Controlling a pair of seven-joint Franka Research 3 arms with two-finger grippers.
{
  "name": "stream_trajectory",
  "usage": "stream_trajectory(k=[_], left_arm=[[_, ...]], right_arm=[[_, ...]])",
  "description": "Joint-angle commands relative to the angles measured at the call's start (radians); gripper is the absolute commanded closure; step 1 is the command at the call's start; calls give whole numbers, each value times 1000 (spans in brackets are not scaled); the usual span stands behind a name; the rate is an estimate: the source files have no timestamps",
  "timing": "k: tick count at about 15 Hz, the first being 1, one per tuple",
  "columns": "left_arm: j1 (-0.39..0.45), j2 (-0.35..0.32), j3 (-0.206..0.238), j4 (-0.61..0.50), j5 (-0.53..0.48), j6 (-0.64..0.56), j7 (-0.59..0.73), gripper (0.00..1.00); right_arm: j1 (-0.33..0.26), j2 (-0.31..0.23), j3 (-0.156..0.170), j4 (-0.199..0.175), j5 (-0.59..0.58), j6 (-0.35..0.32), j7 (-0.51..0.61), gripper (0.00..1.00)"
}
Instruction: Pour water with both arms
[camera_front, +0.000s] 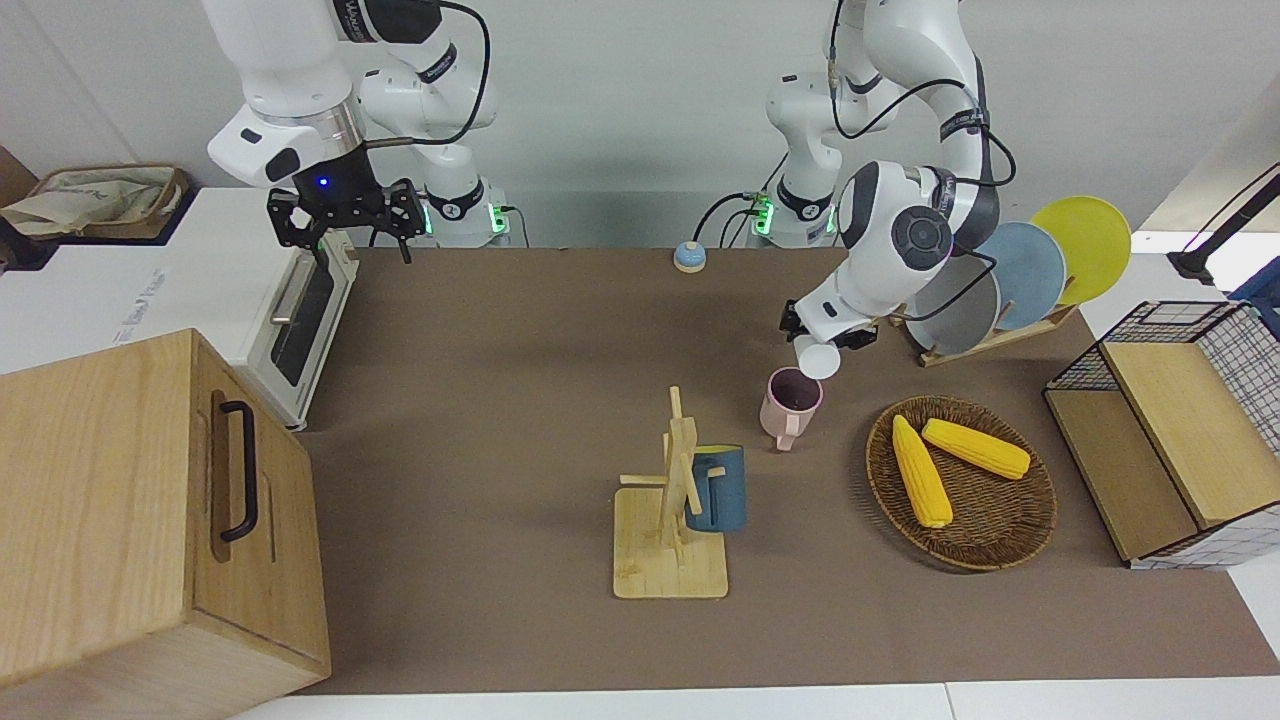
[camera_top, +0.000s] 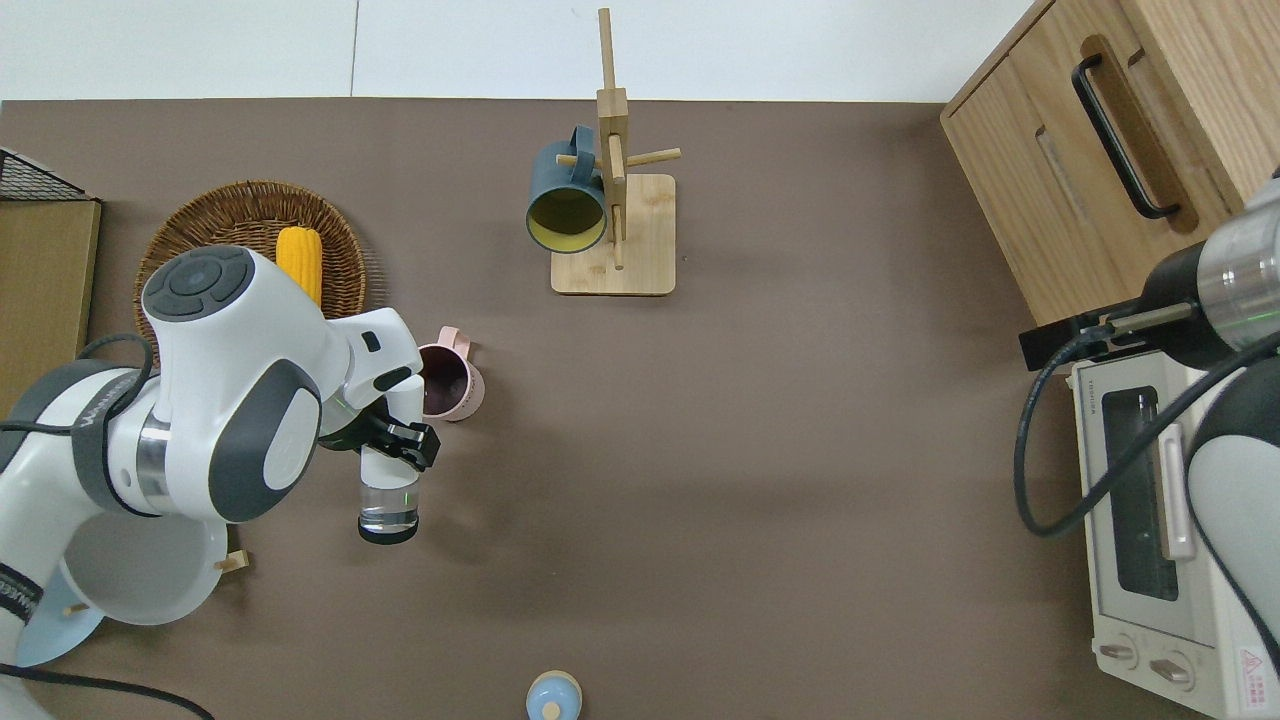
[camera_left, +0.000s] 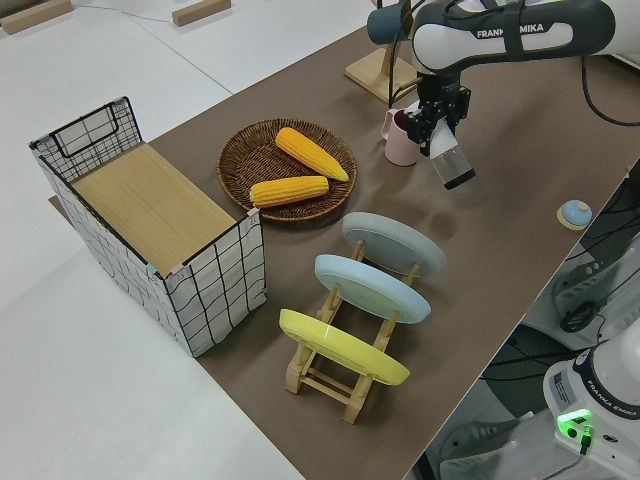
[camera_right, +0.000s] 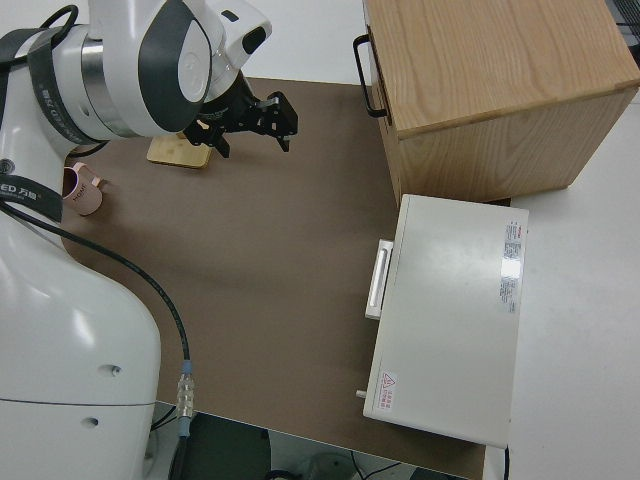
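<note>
The left hand (camera_top: 398, 440) holds a clear bottle (camera_top: 390, 495), its fingers closed around the bottle's middle. The bottle is tipped at a slant in the air. Its long side runs from the robots toward the pink cup (camera_top: 447, 381) — the white mouth end points at the cup and the dark bottom end points back toward the robots. In the front view the white mouth (camera_front: 818, 360) sits just above the cup's rim, at the edge nearest the robots, so the cup is right under the bottle's tip and a bit farther out than the hand.

That is the thing that counts for the pour: the mouth has to stay over the cup's open top. It looks like it is only just over the rim, so water could spill onto the brown bench (camera_top: 760, 450) if the hand slips back. I cannot tell if water is running out.

The left arm reaches out low, with its wrist turned sideways to tip the bottle.

The right hand (camera_front: 345, 213) is parked, empty, with its fingers spread wide. The left hand is much nearer the cup — it is doing the job by itself here.
</note>
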Motion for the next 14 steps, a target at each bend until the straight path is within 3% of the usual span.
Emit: stream_trajectory(k=[1,3,7,14], left_arm=[[-5,4,4,72,18,-101,-16,1000],[-5,7,4,106,20,-153,-42,1000],[-11,41,4,110,22,-156,-88,1000],[-11,41,4,146,20,-190,-126,1000]], right_arm=[[-7,8,6,13,19,-9,-15,17],[-9,8,6,13,17,-9,-15,17],[-9,8,5,13,17,-9,-15,17],[-7,8,5,13,19,-9,-15,17]])
